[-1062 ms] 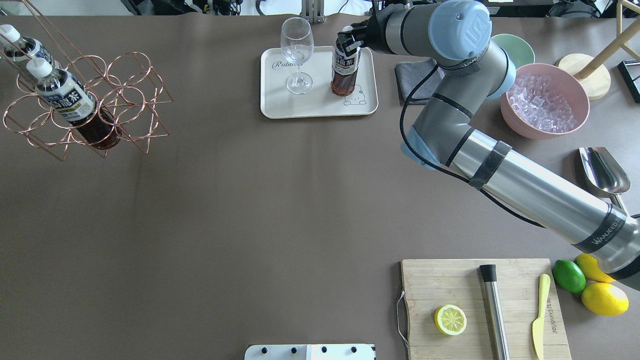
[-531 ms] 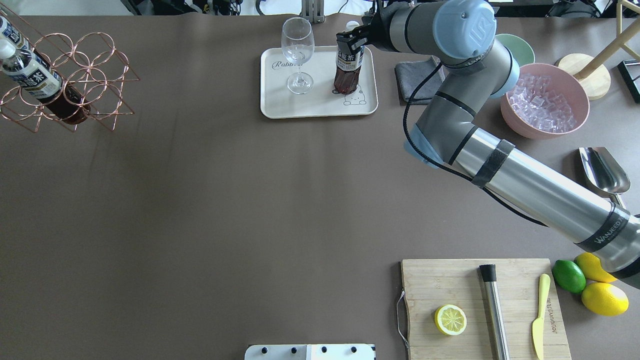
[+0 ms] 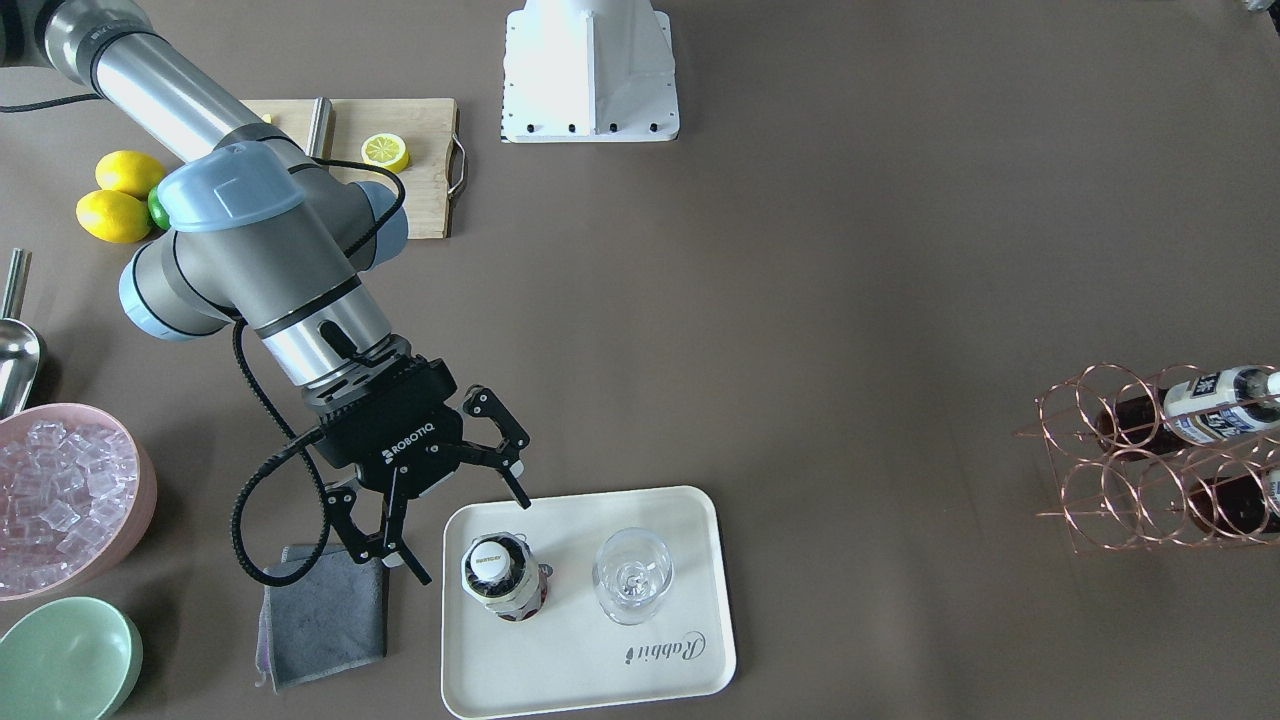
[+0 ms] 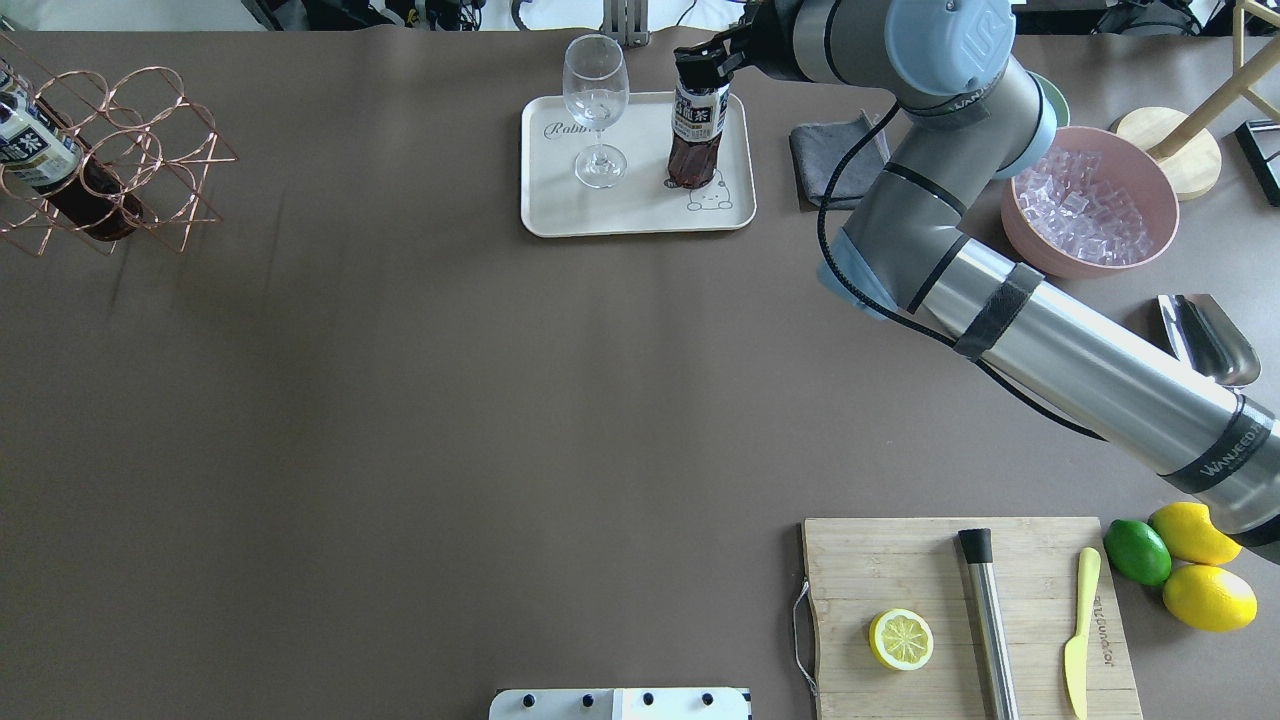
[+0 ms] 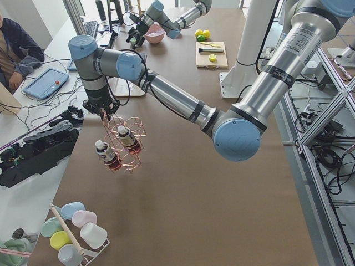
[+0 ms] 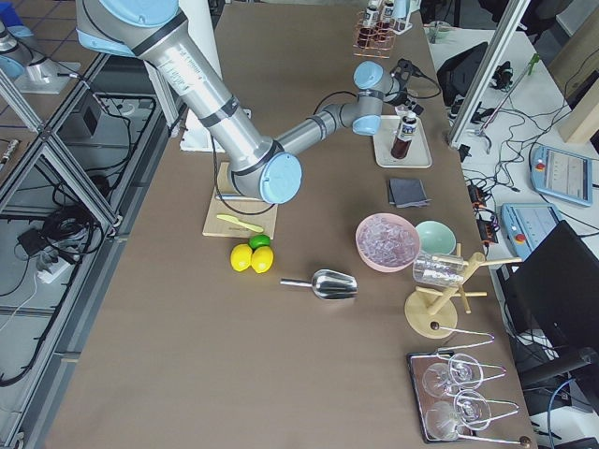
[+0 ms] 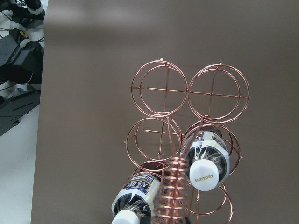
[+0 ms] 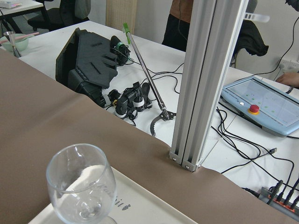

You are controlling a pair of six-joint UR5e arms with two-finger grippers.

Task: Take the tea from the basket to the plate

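Observation:
One tea bottle [image 3: 503,578] stands upright on the cream plate [image 3: 640,680], next to a wine glass [image 3: 632,576]. My right gripper [image 3: 470,537] is open and empty. Its fingers are spread either side of the bottle's cap and clear of it. In the overhead view the gripper [image 4: 705,55] is at the bottle's [image 4: 697,130] top. The copper basket [image 4: 150,120] holds two more bottles [image 7: 208,163] at the table's far left. It hangs under my left gripper [image 5: 104,108] by its coiled handle [image 7: 175,186]. That gripper is closed on the handle.
A grey cloth [image 4: 835,155] lies right of the plate [image 4: 560,200]. A pink bowl of ice [image 4: 1090,200] and a green bowl [image 3: 65,655] are beyond it. A metal scoop [image 4: 1205,340], a cutting board [image 4: 960,620] and lemons [image 4: 1210,597] lie at the right.
My right gripper has let go of the tea bottle on the plate and drawn back from it. The basket has moved further left and away.

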